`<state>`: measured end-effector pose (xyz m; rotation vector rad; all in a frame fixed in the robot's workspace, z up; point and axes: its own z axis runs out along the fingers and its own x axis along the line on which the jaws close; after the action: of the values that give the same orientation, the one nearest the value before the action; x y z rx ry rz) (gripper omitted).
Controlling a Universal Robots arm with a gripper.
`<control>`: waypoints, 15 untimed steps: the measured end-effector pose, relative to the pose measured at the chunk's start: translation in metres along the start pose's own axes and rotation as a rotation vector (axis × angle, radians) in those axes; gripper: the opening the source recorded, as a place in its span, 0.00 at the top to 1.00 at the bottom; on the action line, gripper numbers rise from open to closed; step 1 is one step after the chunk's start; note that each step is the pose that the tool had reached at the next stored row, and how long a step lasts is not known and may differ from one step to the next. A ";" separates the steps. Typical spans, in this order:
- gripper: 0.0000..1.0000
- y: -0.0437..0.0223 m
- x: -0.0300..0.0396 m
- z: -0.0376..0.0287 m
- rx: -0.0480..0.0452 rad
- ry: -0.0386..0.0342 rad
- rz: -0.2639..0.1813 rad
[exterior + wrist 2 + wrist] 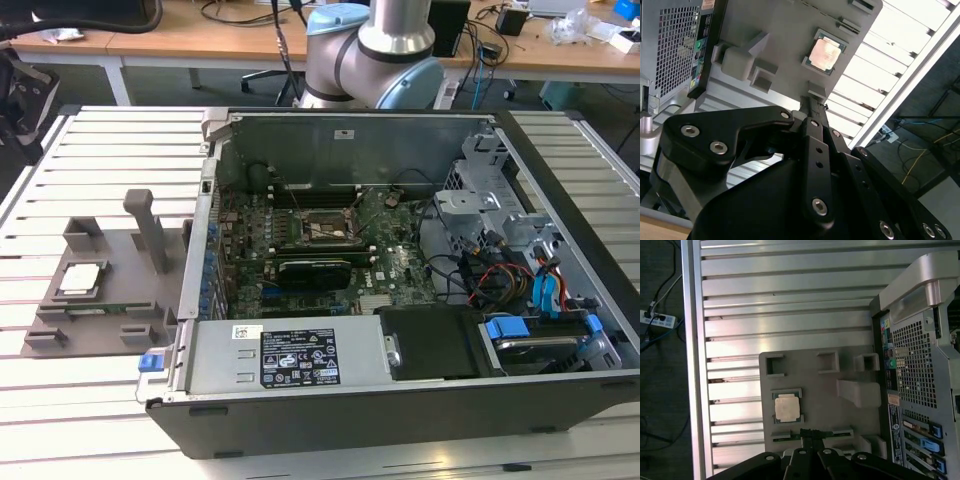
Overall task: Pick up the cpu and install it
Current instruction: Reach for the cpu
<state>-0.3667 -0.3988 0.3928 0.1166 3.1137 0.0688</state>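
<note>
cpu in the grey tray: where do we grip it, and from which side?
Grip the cpu by two opposite edges, coming straight down from above. It lies flat, metal plate up, in a square pocket of the holder tray. The pocket's raised rim would likely block any sideways approach.

The cpu (788, 407) has a satin metal top; the holder tray (815, 390) is matt plastic; the table (790, 290), glossy ribbed metal

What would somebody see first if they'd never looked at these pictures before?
The big open computer case fills the middle of the exterior view, with its green board showing. On the exterior view's left, the shiny cpu lies in a grey holder tray. In the first wrist view the black pincer lines up with the tray's edge near the cpu.
</note>
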 end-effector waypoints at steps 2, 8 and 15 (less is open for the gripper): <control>0.89 -0.0002 0.0022 -0.0001 0.0000 0.0000 0.000; 0.89 -0.0007 0.0097 -0.0002 -0.0001 0.0000 0.000; 0.89 -0.0012 0.0159 -0.0004 -0.0001 0.0000 0.000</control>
<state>-0.3827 -0.3988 0.3928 0.1167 3.1136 0.0689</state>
